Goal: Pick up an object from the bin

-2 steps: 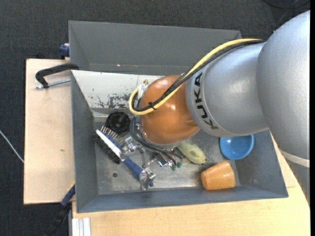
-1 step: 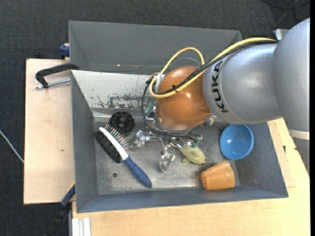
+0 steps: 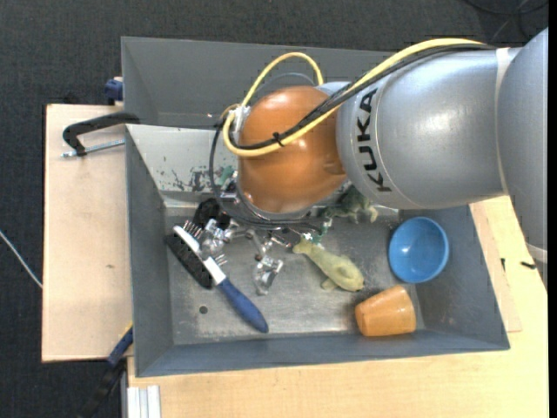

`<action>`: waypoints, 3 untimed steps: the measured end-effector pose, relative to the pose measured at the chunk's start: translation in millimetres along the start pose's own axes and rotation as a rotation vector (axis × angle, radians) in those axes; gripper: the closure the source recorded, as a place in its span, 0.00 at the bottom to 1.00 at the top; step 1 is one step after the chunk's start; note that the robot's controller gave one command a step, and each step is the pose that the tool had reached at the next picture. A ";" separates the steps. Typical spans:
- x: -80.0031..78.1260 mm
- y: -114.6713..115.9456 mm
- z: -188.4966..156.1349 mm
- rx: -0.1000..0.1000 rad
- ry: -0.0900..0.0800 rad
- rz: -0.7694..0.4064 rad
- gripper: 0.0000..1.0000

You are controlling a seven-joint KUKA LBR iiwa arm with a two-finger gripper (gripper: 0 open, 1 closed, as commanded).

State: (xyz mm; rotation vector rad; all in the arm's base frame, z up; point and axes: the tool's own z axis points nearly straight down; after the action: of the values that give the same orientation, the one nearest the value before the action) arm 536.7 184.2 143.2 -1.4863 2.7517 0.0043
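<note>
Mostly hidden under the orange cover (image 3: 283, 151): gripper (image 3: 268, 264), grip impossible to tell, low in the bin (image 3: 296, 313) between brush (image 3: 213, 275) and yellowish toy (image 3: 335, 270).

The silver-grey arm (image 3: 435, 138) bears black KUKA lettering (image 3: 370, 142), a glossy orange dome cover (image 3: 287, 151) and a looped yellow cable (image 3: 278, 62).

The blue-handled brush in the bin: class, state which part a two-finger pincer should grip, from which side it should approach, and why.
Probably the blue handle, near its middle, from straight above, closing across its narrow width. The brush lies flat and diagonal, with bare bin floor on both sides of the handle; its black head is wider and likely harder to span.
</note>
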 end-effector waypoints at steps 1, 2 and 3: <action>-52.3 -7.5 54.5 0.008 -0.007 -0.083 0.00; -65.4 -19.6 27.7 -0.002 0.004 -0.451 0.00; -61.2 -8.2 47.5 0.019 -0.016 -0.807 0.00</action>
State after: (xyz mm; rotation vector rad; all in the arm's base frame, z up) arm 577.6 231.3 96.6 -2.4300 1.9334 -0.0189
